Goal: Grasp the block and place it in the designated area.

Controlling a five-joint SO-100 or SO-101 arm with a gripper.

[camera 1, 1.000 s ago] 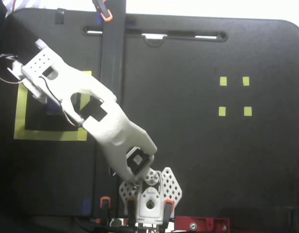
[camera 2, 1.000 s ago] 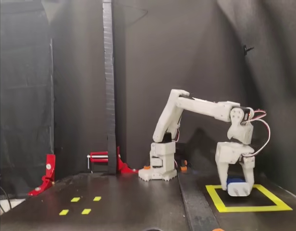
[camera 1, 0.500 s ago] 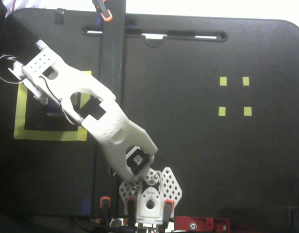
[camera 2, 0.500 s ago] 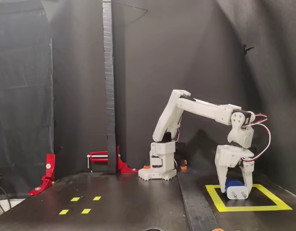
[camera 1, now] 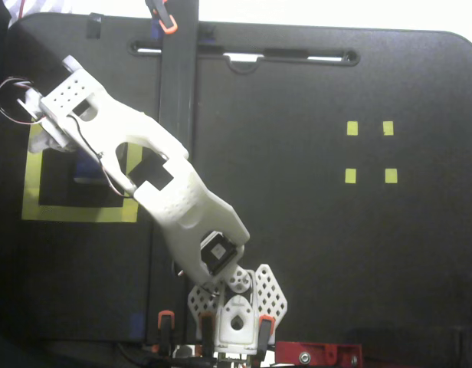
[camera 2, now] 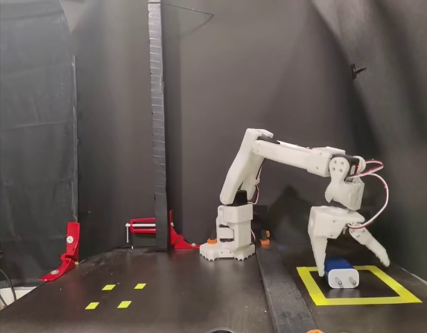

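Observation:
The dark-blue block (camera 2: pixel 341 272) lies on the table inside the designated area, a large yellow tape square (camera 2: pixel 359 300) at the right of a fixed view. Its pale end faces the camera. My gripper (camera 2: pixel 352 267) is open, its fingers spread wide and pointing down on either side of the block. One fingertip (camera 2: pixel 319 269) stands close beside the block; I cannot tell if it touches. In the top-down fixed view the arm covers only the upper part of the yellow square (camera 1: pixel 75 212), the gripper (camera 1: pixel 71 153) hangs over it, and only a sliver of the block (camera 1: pixel 88 178) shows.
Four tiny yellow tape squares (camera 1: pixel 352 128) lie on the far side of the mat, also seen low in the side fixed view (camera 2: pixel 108 286). A black upright post (camera 2: pixel 157 125) stands near the base, held by red clamps (camera 2: pixel 147 225).

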